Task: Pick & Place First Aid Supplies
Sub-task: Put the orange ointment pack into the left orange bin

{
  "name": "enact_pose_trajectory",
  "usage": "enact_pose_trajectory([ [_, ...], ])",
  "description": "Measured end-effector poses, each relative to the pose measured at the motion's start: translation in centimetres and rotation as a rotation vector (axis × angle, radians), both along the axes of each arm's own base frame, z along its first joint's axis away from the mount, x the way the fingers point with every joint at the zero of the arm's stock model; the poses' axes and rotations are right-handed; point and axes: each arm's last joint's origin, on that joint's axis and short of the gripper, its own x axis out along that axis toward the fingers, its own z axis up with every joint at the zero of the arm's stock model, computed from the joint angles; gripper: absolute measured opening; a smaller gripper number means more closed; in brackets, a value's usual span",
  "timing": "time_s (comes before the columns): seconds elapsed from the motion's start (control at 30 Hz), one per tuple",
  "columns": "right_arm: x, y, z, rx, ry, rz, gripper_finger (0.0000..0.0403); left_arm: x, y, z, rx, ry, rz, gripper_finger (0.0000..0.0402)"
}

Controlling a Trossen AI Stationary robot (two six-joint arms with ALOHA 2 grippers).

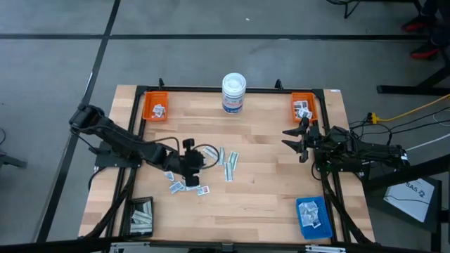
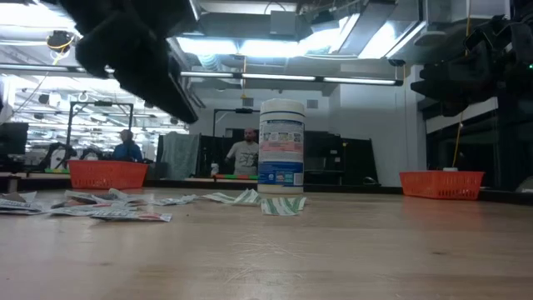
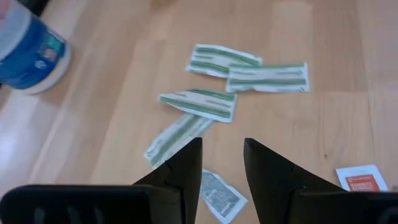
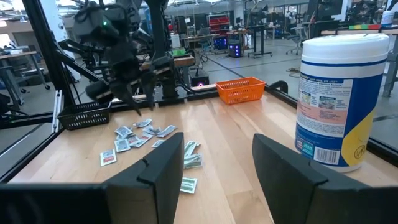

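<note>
High view: packets [image 1: 184, 185] and pale green strips [image 1: 228, 164] lie scattered mid-desk, nearer the left edge, under the left gripper [image 1: 193, 159]; the right gripper [image 1: 294, 137] waits by the right edge. Left wrist view: its fingers [image 3: 186, 168] are parted, empty, above a small packet [image 3: 221, 195]. Right wrist view: right fingers [image 4: 163, 171] spread, empty; supplies look light, thin and limp, best pinched at an edge.

The dark six-joint left arm is stretched from the left edge toward the table's middle, its two-finger left gripper [image 1: 200, 161] held with fingers apart. The right gripper [image 1: 293, 136] is parked near the right edge, also spread.
</note>
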Motion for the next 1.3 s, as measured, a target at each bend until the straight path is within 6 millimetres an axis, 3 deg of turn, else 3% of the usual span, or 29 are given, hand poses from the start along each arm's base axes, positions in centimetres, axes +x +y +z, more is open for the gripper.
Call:
enact_pose_trajectory([
  [0.27,0.0,0.0,0.0,-0.002,0.0,0.0,0.0191,1.5,-0.3,-2.7,0.002,0.044,0.0,0.0111],
  [0.57,0.0,0.0,0.0,0.0,-0.001,0.0,0.0191,3.7,3.4,-4.2,-0.074,0.07,0.004,0.0111],
  [0.73,0.0,0.0,0.0,0.0,0.0,0.0,0.0191,3.6,5.4,-4.5,-0.138,0.135,-0.011,0.0109],
  [0.9,0.0,0.0,0.0,0.0,0.0,0.0,0.0191,2.4,6.1,-5.3,-0.199,0.295,-0.021,0.0107],
  [1.3,0.0,0.0,0.0,0.0,0.0,0.0,0.0191,2.1,6.9,-5.5,-0.034,0.382,-0.167,0.0104],
])
